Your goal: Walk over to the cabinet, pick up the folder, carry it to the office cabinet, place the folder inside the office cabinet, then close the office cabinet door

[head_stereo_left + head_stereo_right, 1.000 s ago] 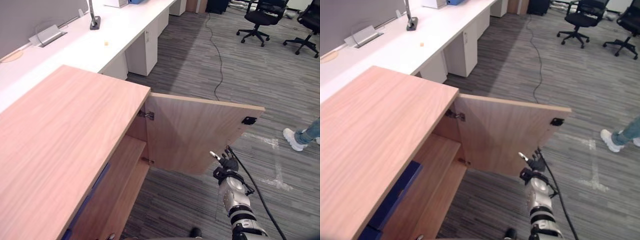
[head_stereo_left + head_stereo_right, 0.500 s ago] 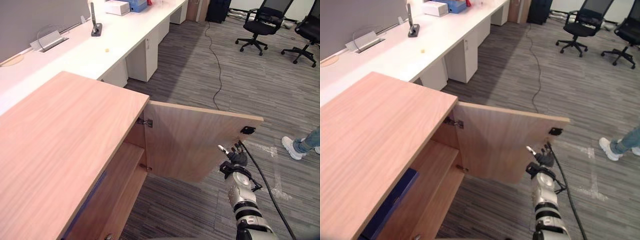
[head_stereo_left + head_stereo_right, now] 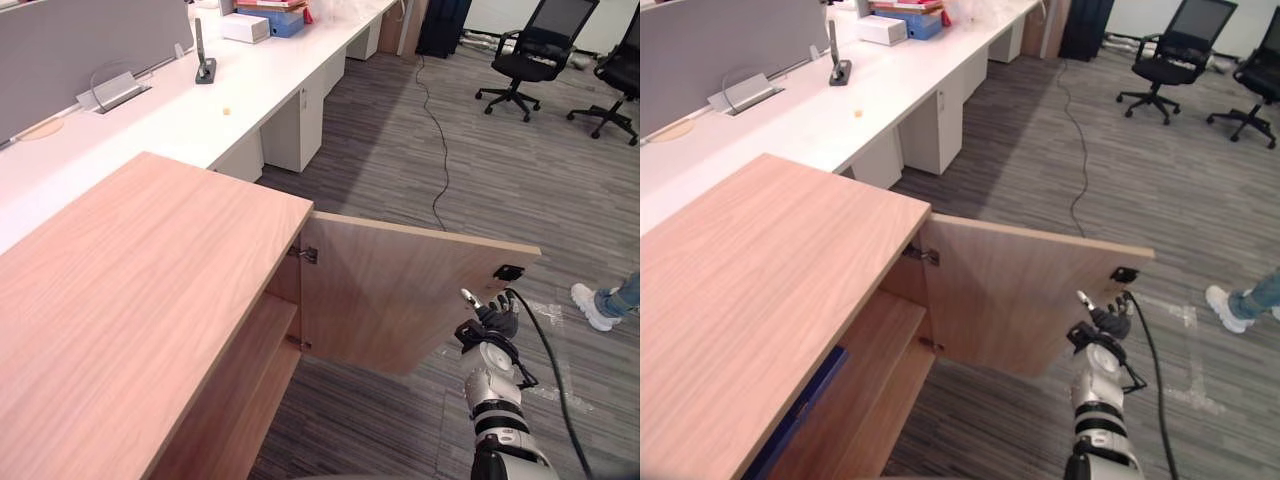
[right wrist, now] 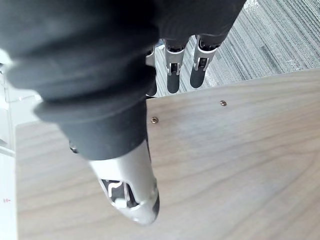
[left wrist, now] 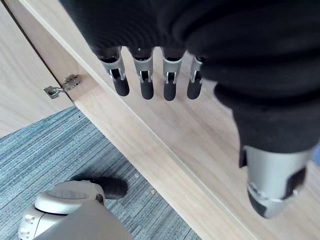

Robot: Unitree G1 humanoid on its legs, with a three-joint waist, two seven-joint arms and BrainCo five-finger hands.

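The office cabinet point(image 3: 130, 300) has a light wooden top, and its door point(image 3: 400, 300) stands wide open, swung out over the carpet. The blue folder point(image 3: 798, 412) lies on a shelf inside, with just its edge showing under the top. My right hand point(image 3: 490, 325) is open at the door's free edge, just below the black latch point(image 3: 508, 272). In the right wrist view its straight fingers point(image 4: 172, 77) reach past the door's wooden face point(image 4: 225, 165). My left hand point(image 5: 145, 80) is open and holds nothing, its fingers straight over the cabinet's lower shelf point(image 5: 200, 150) near a hinge point(image 5: 62, 86).
A long white desk point(image 3: 200, 110) with boxes and a stand runs behind the cabinet. Two black office chairs point(image 3: 520, 60) stand at the far right. A black cable point(image 3: 440, 150) trails over the grey carpet. A person's white shoe point(image 3: 590, 305) shows at the right edge.
The whole picture has shifted, so the camera moved. My right hand has come closer to the door's free edge and its latch. The door's angle looks much the same.
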